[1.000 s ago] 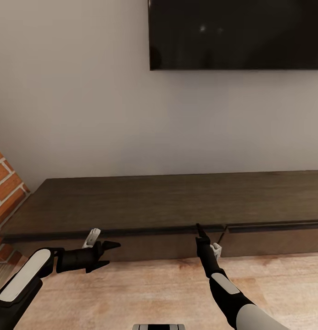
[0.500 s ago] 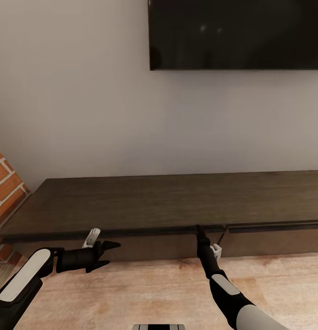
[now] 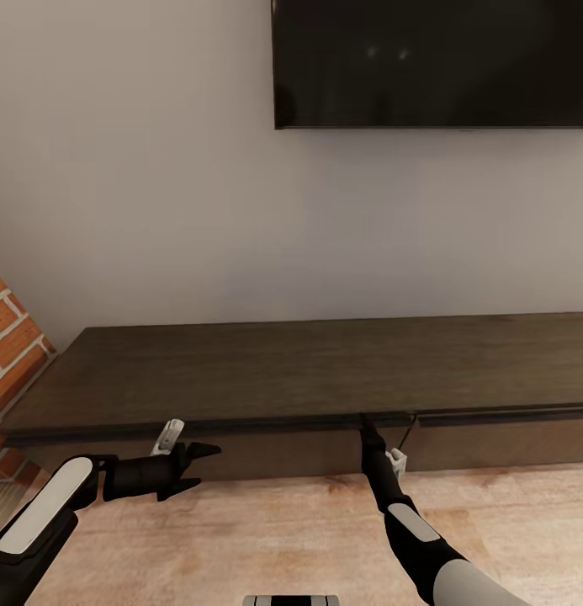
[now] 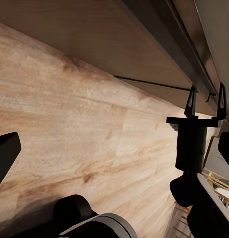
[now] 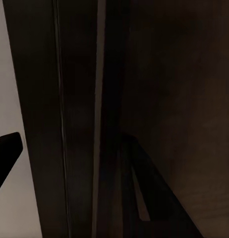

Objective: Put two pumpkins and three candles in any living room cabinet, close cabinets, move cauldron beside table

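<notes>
From the head view, the long dark cabinet (image 3: 308, 379) runs along the pale wall, under a black screen (image 3: 434, 63). A brick column (image 3: 9, 353) stands at its left end. The right gripper (image 3: 364, 419) reaches up to the cabinet's front lip, its tip at the dark gap under the top board, just left of the seam between two drawer fronts; I cannot tell from here how far its fingers are parted. The left gripper (image 3: 200, 465) hangs low before the left drawer front, fingers spread wide and holding nothing, apart from the wood. Bare wooden floor (image 3: 266, 539) lies open between both arms.

In the left wrist view, the floor (image 4: 70, 124) meets the cabinet front (image 4: 99, 34). The right gripper (image 4: 205, 101) shows two slim fingers parted a little, tips at the lip's edge.

In the right wrist view, the cabinet's dark edge (image 5: 109, 99) stands very close, with one finger (image 5: 5, 153) beside it against the pale wall.
</notes>
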`<state>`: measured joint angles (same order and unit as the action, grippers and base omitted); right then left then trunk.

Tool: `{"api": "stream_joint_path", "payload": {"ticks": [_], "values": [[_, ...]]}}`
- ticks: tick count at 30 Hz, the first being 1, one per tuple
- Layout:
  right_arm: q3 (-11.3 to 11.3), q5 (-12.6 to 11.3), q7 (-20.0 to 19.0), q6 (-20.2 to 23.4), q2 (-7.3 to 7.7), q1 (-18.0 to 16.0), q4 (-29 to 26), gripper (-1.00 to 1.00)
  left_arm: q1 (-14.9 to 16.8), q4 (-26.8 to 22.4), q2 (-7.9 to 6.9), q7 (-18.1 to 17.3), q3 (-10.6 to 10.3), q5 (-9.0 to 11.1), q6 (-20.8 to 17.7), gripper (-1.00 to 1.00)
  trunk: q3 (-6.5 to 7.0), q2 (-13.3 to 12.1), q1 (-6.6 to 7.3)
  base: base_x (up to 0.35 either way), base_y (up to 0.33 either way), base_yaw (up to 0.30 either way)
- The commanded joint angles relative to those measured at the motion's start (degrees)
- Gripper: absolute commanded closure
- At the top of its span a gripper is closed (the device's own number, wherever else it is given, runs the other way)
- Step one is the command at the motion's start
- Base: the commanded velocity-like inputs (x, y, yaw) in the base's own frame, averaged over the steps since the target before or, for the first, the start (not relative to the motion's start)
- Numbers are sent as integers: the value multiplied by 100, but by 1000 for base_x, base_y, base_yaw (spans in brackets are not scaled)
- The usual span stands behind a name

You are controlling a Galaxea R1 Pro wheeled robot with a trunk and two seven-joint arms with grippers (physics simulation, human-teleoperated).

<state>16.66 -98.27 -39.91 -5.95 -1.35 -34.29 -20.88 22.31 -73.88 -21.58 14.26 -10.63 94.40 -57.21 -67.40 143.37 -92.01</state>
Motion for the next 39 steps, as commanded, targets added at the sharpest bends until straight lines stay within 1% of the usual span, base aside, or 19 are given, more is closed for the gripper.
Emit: {"api": "stream_joint_path", "payload": {"ticks": [1,15,23,28,39], "values": [[45,-25,-48,-64,3,-7,-74,100,5,-4,-4,57,-7,61,-1,-100,-4,3,2,-6,0,0],[47,-25,-45,-64,3,-7,-74,100,7,-4,25,59,-9,61,-1,-100,-4,3,2,-19,0,0],[47,-25,-44,-64,3,-7,-74,100,5,-4,22,59,-35,56,0,-100,-4,3,2,-9,0,0],[46,-25,-44,-64,3,-7,-74,100,7,-4,16,59,-123,57,6,-100,-4,3,2,-54,0,0],[45,-25,-44,-63,3,-7,-74,100,9,-4,13,59,-125,53,8,-100,-4,3,2,-1,0,0]]}}
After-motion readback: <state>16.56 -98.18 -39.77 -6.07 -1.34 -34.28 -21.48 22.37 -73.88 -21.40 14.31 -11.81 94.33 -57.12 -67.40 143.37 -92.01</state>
